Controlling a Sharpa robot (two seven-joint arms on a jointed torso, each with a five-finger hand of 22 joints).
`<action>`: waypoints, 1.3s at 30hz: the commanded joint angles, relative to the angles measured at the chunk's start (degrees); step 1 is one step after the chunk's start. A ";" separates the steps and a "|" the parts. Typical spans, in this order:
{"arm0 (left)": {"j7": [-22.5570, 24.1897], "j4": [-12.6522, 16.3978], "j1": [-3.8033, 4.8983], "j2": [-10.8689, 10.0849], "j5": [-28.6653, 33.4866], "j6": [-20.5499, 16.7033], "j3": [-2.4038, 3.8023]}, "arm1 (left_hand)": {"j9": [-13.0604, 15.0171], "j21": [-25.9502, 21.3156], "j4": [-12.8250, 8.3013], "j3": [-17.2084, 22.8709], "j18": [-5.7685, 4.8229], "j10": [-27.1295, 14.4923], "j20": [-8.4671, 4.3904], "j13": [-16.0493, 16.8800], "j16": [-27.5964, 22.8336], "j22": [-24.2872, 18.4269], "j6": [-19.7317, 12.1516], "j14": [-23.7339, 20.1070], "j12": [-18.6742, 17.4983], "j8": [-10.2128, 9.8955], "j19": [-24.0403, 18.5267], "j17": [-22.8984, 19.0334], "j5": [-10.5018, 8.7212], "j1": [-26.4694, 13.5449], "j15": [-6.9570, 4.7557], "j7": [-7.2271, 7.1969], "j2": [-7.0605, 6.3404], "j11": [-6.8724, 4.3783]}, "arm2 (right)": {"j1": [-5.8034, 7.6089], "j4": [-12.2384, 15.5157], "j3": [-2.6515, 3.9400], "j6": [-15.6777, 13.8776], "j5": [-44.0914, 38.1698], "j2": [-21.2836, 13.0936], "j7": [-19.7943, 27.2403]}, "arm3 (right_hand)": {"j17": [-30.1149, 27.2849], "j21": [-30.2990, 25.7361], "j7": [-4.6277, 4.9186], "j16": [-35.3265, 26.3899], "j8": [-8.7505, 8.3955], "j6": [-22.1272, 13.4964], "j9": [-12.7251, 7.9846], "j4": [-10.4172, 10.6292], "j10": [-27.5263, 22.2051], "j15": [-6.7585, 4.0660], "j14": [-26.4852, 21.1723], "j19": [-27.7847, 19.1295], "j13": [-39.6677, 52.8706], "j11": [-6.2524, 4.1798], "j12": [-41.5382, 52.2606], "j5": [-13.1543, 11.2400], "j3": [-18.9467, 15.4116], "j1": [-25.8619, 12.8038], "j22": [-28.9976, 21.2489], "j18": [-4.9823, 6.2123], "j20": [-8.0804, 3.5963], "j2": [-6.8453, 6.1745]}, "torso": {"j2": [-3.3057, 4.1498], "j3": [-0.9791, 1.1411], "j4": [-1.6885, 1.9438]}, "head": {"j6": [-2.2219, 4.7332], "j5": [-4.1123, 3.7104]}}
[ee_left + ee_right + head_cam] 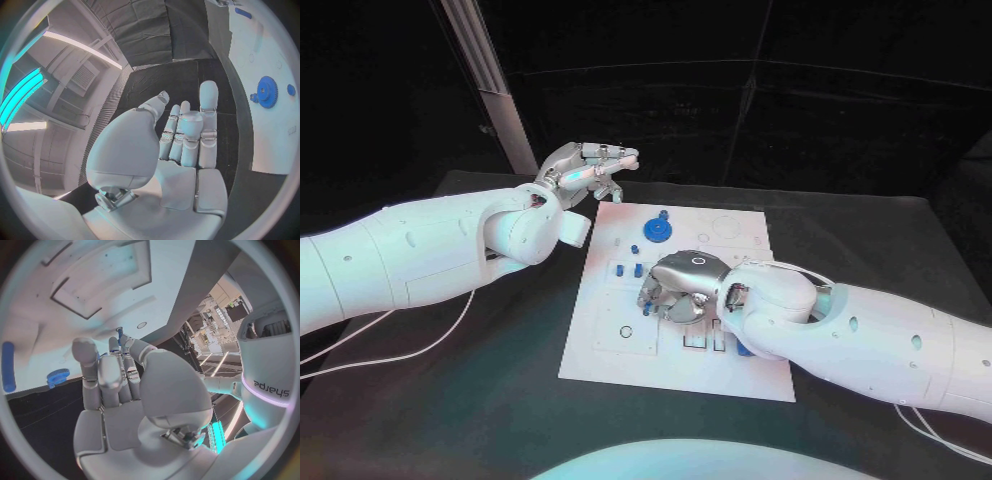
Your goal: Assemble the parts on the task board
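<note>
The right hand (684,287) hovers over the middle of the board (606,345), pinching a small blue part (119,331) at its fingertips. The left hand (584,167) hangs off the board's far left corner, fingers loosely apart and empty, near a blue gear (656,231).

Hides part of the white board (610,335) under the right hand (684,288). Seems to pinch a small blue piece (119,331) at the fingertips, mostly covered, shape too small to tell. Shows the blue bar (7,366) and the blue gear (267,92) near the picture rims.
</note>
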 commanded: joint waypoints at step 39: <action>-0.27 -0.24 0.14 -0.06 0.10 0.85 0.02 | -0.04 -0.65 -0.16 -0.20 0.61 -0.58 -0.40 -0.12 0.29 -0.28 -0.02 -0.37 0.39 0.20 -0.11 -0.30 -0.18 -0.05 -0.18 0.29 0.32 0.14 | -0.56 1.08 -0.13 -10.36 -2.08 -1.32 2.33 | -9.98 -9.51 1.99 -6.67 -0.22 -9.49 -0.76 2.92 -11.63 1.75 -1.53 -7.19 -0.10 2.35 -1.01 -1.74 -6.42 -3.60 -13.66 1.58 1.65 -4.82 | -0.05 0.06 -0.04 | 0.45 -0.24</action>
